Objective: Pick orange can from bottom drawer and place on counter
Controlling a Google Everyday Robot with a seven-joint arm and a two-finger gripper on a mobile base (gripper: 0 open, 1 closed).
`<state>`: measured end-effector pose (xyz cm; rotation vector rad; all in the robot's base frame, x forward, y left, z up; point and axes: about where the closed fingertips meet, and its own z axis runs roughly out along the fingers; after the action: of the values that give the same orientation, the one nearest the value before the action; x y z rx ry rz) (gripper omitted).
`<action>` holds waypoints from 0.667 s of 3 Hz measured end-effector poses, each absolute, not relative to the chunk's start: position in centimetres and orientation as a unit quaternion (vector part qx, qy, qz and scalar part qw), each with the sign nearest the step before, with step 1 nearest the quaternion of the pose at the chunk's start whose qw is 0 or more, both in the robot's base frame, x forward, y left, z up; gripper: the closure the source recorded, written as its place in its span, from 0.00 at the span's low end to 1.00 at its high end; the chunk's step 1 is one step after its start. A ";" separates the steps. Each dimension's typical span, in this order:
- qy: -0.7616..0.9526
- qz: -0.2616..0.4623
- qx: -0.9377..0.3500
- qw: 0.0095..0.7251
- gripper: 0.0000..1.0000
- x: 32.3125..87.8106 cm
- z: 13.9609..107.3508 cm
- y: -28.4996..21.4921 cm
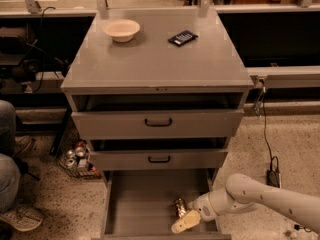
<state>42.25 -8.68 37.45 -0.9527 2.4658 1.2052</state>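
The grey desk (150, 64) carries a bowl (121, 30) and a small black object (183, 37). Below it the bottom drawer (140, 204) stands open, and my white arm (270, 199) reaches in from the right. The gripper (186, 220) sits right against the orange can (179, 206) on the drawer floor; I cannot tell whether it grips the can.

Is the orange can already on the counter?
No: the orange can sits in the bottom drawer, next to the gripper, not on the counter.

I see the orange can (179, 207) in the bottom drawer (140, 199), right of its centre; my gripper (186, 222) sits in the drawer's front right part.
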 end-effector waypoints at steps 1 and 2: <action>0.843 0.412 -0.326 0.118 0.00 42.2 37.5 -8.7; 0.850 0.398 -0.325 0.115 0.00 42.5 35.9 -8.7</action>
<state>42.53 -8.74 35.86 -0.9529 2.4916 1.1668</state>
